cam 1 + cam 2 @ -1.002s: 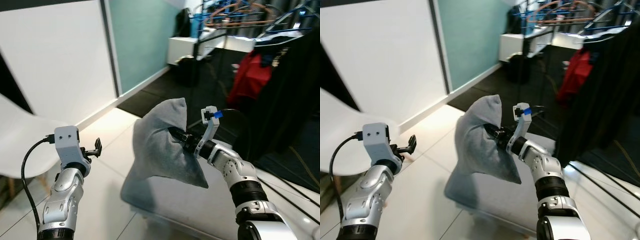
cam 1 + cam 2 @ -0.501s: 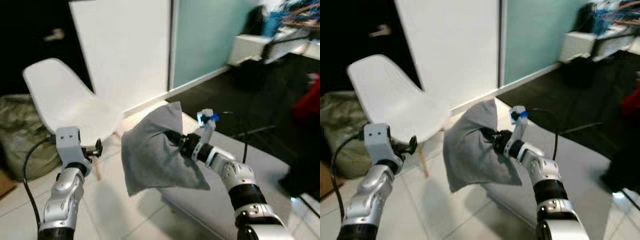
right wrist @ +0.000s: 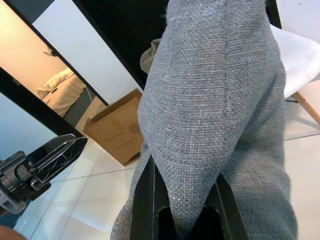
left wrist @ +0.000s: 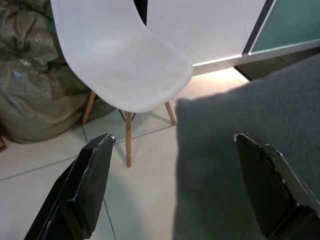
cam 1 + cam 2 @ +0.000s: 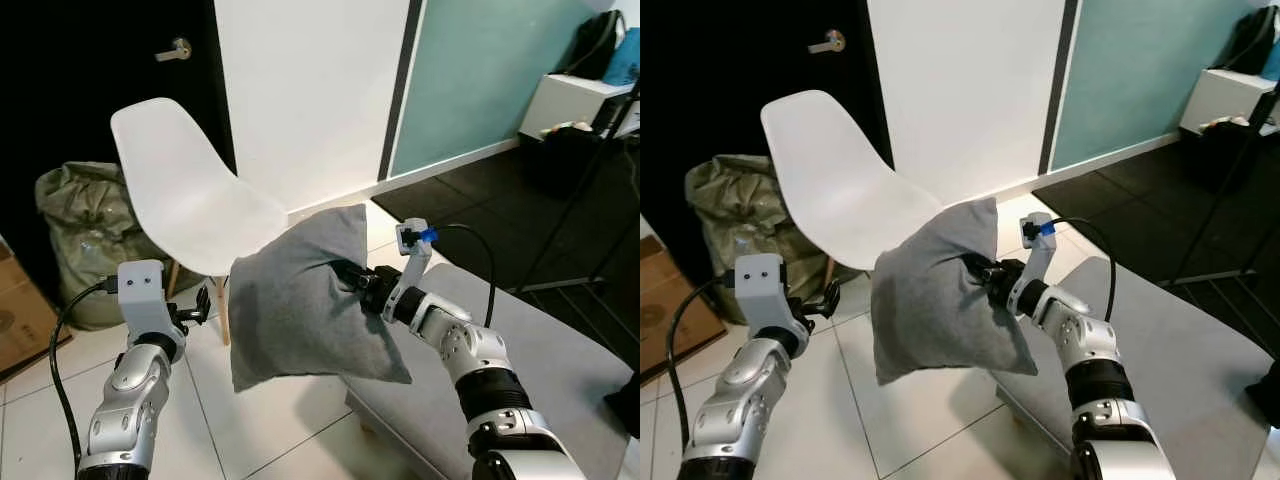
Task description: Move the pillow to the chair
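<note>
The left gripper (image 5: 203, 303) is raised beside the pillow with its fingers (image 4: 90, 185) spread wide, holding nothing. The right gripper (image 5: 352, 277) pinches a fold of the grey pillow (image 5: 300, 300), which hangs in the air above the tiled floor (image 5: 270, 420). Just beyond stands the white chair (image 5: 190, 200). Farther back, a stuffed green bag (image 5: 80, 230) sits beside a cardboard box (image 5: 25, 320); I cannot tell what either holds.
</note>
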Controlling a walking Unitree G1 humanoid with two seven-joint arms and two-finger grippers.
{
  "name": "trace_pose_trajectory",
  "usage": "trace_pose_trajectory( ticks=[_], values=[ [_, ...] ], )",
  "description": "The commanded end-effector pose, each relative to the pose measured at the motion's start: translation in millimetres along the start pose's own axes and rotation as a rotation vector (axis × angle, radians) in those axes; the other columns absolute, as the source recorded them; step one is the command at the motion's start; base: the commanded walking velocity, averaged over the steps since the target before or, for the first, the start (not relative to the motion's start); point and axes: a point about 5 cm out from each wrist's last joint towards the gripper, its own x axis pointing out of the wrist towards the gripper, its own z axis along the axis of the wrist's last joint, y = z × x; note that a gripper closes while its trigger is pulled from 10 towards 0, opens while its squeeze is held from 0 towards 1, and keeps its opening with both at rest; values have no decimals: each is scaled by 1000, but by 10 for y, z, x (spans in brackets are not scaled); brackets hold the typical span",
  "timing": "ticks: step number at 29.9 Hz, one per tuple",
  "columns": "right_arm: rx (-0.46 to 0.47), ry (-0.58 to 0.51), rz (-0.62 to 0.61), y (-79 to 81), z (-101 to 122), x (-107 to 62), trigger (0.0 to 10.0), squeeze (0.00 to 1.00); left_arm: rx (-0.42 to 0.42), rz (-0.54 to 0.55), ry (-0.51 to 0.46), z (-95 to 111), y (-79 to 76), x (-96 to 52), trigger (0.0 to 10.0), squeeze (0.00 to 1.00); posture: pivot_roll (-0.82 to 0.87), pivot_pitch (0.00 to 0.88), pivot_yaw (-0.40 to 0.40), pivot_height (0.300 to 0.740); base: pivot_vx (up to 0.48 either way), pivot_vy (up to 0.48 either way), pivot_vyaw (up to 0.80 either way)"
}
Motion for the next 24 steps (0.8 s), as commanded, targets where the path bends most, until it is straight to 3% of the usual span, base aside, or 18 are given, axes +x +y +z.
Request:
trace_pose_trajectory(
  ticks=[1, 13, 16, 24],
  values=[
    [-19, -58, 41, 61, 126, 21, 10000, 0, 16, 4, 0, 3, 38, -17, 10000, 0, -136, 36, -41, 740, 480, 0, 0],
    [-57, -71, 42, 73, 182, 16, 10000, 0, 9, -9, -10, 25, -21, 4, 10000, 0, -141, 35, -41, 740, 480, 0, 718],
    [-57, -62, -4, 30, 175, 18, 10000, 0, 8, -16, -11, 28, -45, 13, 10000, 0, -141, 35, -41, 740, 480, 0, 604],
    [-34, -73, -104, -70, 186, 8, 10000, 0, 13, -28, -11, 33, -44, 12, 10000, 0, -137, 39, -34, 740, 480, 0, 0]
  ],
)
